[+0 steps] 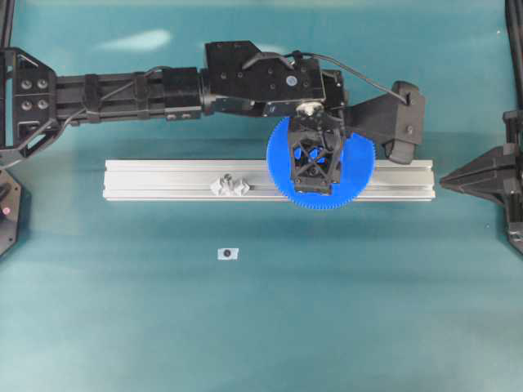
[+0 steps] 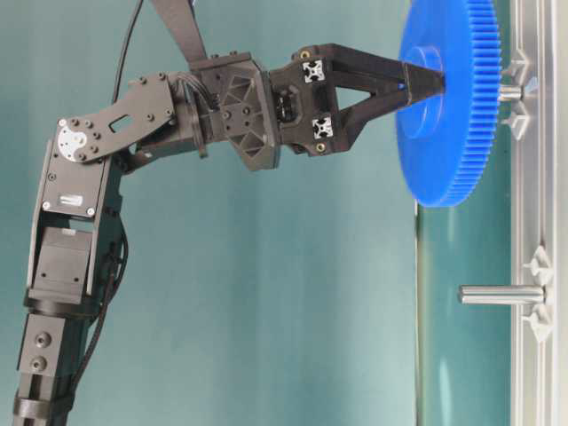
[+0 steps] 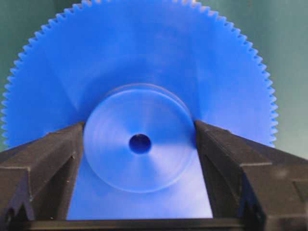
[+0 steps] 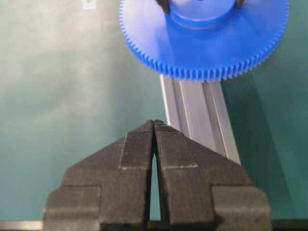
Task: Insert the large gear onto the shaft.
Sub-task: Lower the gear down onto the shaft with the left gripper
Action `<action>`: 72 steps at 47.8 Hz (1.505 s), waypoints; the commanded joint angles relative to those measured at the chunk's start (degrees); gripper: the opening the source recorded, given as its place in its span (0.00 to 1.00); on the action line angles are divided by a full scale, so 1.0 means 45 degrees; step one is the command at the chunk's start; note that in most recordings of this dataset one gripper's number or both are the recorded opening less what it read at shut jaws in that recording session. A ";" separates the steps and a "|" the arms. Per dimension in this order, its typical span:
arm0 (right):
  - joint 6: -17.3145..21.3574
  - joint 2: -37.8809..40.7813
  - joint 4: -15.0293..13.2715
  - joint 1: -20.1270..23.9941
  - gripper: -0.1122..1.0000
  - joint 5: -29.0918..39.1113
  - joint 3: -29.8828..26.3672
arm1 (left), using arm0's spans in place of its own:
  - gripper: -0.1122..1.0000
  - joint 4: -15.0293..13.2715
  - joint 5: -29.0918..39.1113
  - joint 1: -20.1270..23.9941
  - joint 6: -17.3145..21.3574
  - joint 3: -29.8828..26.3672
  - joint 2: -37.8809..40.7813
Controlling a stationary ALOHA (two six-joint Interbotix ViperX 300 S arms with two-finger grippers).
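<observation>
My left gripper (image 3: 139, 126) is shut on the raised hub of the large gear (image 3: 144, 57), a bright-blue toothed disc. It holds the gear flat over the right part of the aluminium rail (image 1: 163, 180). In the table-level view a short shaft (image 2: 508, 91) stands between the gear (image 2: 448, 133) and the rail, in line with the hub. I cannot tell whether its tip is inside the centre hole. A second shaft (image 1: 230, 183) stands bare further left on the rail. My right gripper (image 4: 154, 124) is shut and holds nothing, off the rail's right end (image 1: 444, 180).
A small white piece with a dark centre (image 1: 228, 253) lies on the teal mat in front of the rail. The left arm (image 1: 147, 86) stretches across the back of the table. The second shaft (image 2: 501, 295) sticks up well clear of the gear.
</observation>
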 commanded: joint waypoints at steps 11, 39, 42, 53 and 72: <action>0.0137 0.0078 0.0000 -0.0020 0.15 -0.0059 -0.0098 | 0.79 0.0039 -0.0059 0.0117 -0.0059 -0.0293 -0.0312; 0.0137 0.0078 0.0020 -0.0020 0.15 -0.0059 -0.0098 | 0.79 0.0039 0.0117 0.0098 -0.0059 -0.0723 -0.0273; 0.0137 0.0078 0.0020 -0.0020 0.15 -0.0059 -0.0098 | 0.81 0.0039 0.0195 0.0098 -0.0078 -0.0703 -0.0273; 0.0137 0.0078 0.0000 -0.0020 0.15 -0.0059 -0.0098 | 0.86 0.0039 0.0234 0.0078 -0.0078 -0.0801 -0.0312; 0.0137 0.0059 0.0000 -0.0020 0.15 -0.0059 -0.0098 | 0.87 0.0039 0.0391 -0.0156 -0.0078 -0.0898 -0.0312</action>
